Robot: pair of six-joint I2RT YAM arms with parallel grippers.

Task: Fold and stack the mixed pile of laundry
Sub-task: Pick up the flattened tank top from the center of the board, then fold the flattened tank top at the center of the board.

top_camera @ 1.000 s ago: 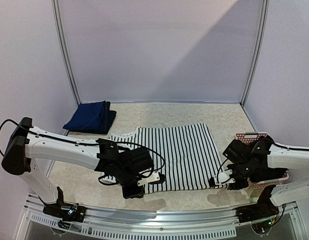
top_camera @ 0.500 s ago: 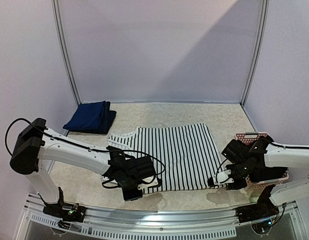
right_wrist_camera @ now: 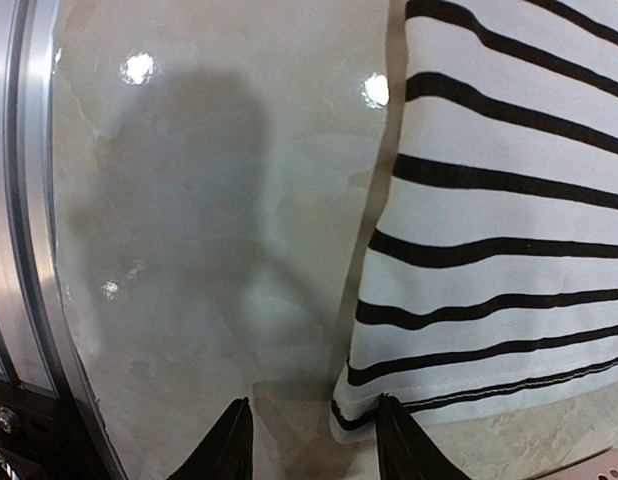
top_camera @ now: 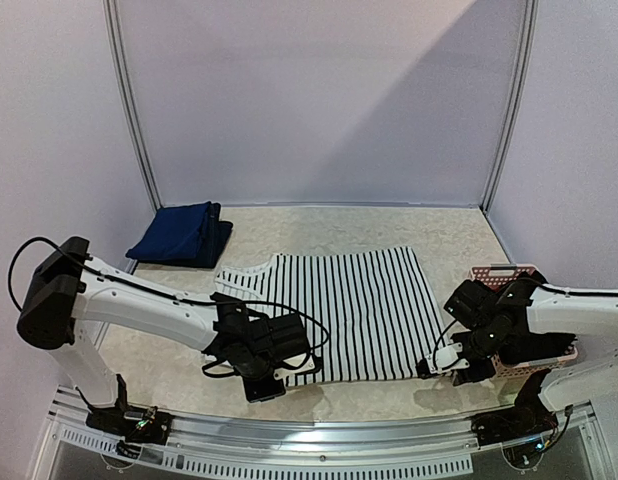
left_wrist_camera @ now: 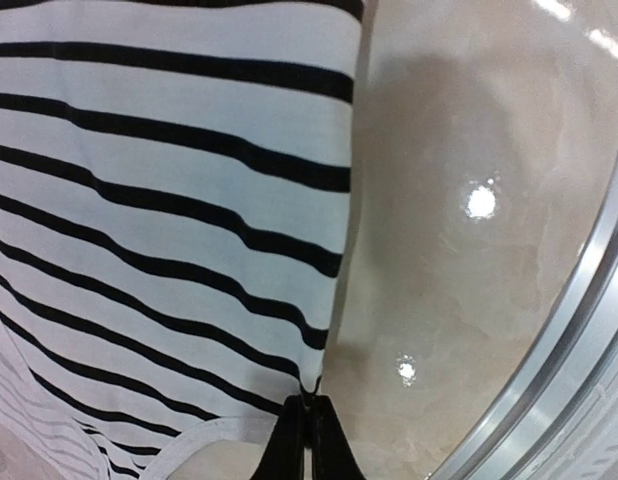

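Though its corners sit hidden overhead, striped top (top_camera: 359,300), left jaws grasping it; right jaws released

High rear overview, wrist views near striped top (top_camera: 341,305)

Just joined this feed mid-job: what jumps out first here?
The striped tank top lies spread flat at centre, the left gripper shut on its near left edge and the right gripper open over its near right corner. A folded navy piece sits far left, and a pink basket stands at the right edge.
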